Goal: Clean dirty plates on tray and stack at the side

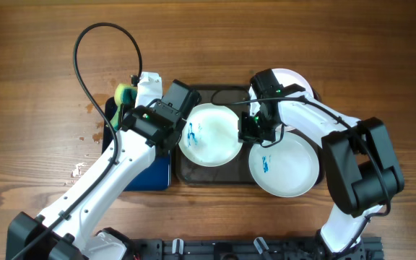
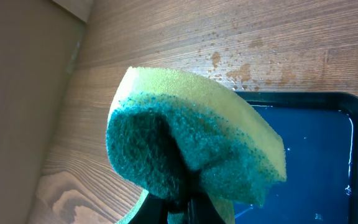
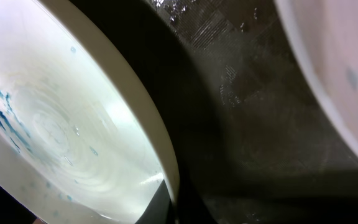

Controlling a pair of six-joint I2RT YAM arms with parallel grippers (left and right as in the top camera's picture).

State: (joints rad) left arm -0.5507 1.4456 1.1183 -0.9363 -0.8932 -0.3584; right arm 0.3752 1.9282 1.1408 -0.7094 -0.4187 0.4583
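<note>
Three white plates with blue smears show in the overhead view. One plate point(image 1: 209, 135) lies on the dark brown-grey tray point(image 1: 215, 175). A second plate point(image 1: 284, 166) rests at the tray's right edge. A third plate point(image 1: 298, 79) lies behind the right arm. My right gripper point(image 1: 253, 130) is shut on the right rim of the tray's plate point(image 3: 61, 124), its jaws point(image 3: 176, 205) either side of the rim, above the tray point(image 3: 247, 124). My left gripper point(image 1: 131, 100) is shut on a yellow-green sponge point(image 1: 124, 92), seen close in the left wrist view point(image 2: 197, 124) above the jaws point(image 2: 185, 208).
A smaller dark blue tray point(image 1: 150, 170) lies left of the brown tray, under my left arm; it also shows in the left wrist view point(image 2: 316, 143). The white object point(image 1: 147, 83) by the sponge is part of my left gripper. Small specks point(image 1: 78, 171) dot the wood at the left.
</note>
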